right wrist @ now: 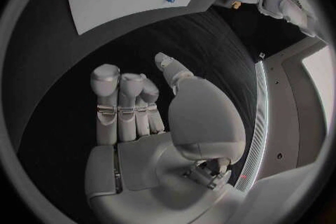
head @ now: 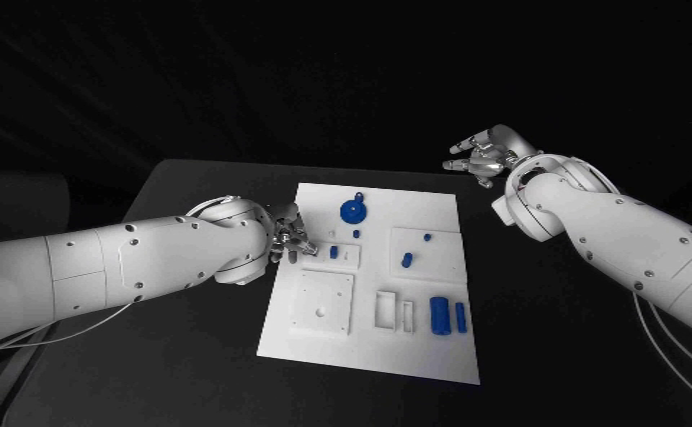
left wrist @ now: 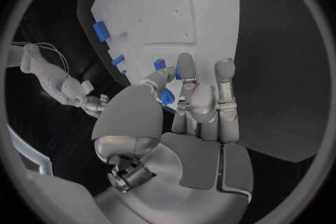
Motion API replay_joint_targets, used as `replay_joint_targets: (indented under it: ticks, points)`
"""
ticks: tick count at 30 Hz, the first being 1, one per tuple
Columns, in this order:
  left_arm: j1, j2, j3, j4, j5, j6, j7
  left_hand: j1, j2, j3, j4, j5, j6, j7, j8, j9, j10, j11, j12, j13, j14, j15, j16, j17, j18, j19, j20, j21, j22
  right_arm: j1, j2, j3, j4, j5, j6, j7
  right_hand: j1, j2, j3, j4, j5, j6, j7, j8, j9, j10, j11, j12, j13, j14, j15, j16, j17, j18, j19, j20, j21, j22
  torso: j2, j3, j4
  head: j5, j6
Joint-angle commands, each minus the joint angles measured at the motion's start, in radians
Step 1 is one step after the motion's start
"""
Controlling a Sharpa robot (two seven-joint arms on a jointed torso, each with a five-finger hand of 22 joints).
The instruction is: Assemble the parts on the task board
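Observation:
The white task board [head: 378, 342] lies in the middle of the black table. On it are a round blue part [head: 352, 211], small blue parts [head: 333, 251] [head: 407, 259] and two blue blocks [head: 438, 315] near the front edge. My left hand [head: 293, 237] is at the board's left edge, fingers [left wrist: 223, 78] stretched towards the small part. In the left wrist view a blue piece [left wrist: 166, 96] shows between thumb and fingers; whether it is held is unclear. My right hand [head: 483, 155] hangs off the board at the far right, fingers [right wrist: 106, 95] apart and holding nothing.
The board has raised white frames and slots [head: 325, 302] on its near half. Bare black table [head: 562, 347] surrounds the board on all sides. My right forearm [head: 606, 232] slants over the table's right side.

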Motion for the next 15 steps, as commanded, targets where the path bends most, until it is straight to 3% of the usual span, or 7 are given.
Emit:
replay_joint_targets:
  ticks: [1, 15]
  points:
    - [-0.001, 0.004, 0.000, -0.002, -0.011, 0.018, -0.006, 0.011, 0.003, 0.086, -0.080, 0.000, 0.056, -0.049, 0.005, 0.001, 0.046, -0.006, 0.004, -0.001, 0.007, 0.000, 0.004, -0.001, 0.013, 0.005, 0.003, 0.005, 0.017, -0.001, 0.000, 0.000, 0.001, -0.003, 0.011, 0.003, -0.010, 0.003, 0.007, -0.001, 0.006, 0.001, 0.006, -0.006, -0.001, -0.005, 0.000, 0.000, 0.001, 0.009, -0.001, -0.007, 0.001, 0.011, 0.055, -0.002, -0.002, 0.031, 0.000, 0.0000, 0.0005, 0.000, 0.000]
    - [-0.007, 0.010, 0.000, -0.005, -0.008, 0.013, -0.006, 0.011, 0.003, 0.086, -0.080, 0.000, 0.056, -0.049, 0.005, 0.001, 0.046, -0.006, 0.004, -0.001, 0.007, 0.000, 0.004, -0.001, 0.013, 0.005, 0.003, 0.005, 0.017, -0.002, 0.000, 0.000, 0.001, -0.003, 0.012, 0.003, -0.011, 0.003, 0.009, -0.003, 0.006, 0.003, 0.006, -0.006, -0.001, -0.004, -0.001, 0.001, 0.001, 0.010, -0.001, -0.007, 0.001, 0.011, 0.055, -0.002, -0.002, 0.031, 0.000, 0.0003, 0.0000, -0.001, -0.002]
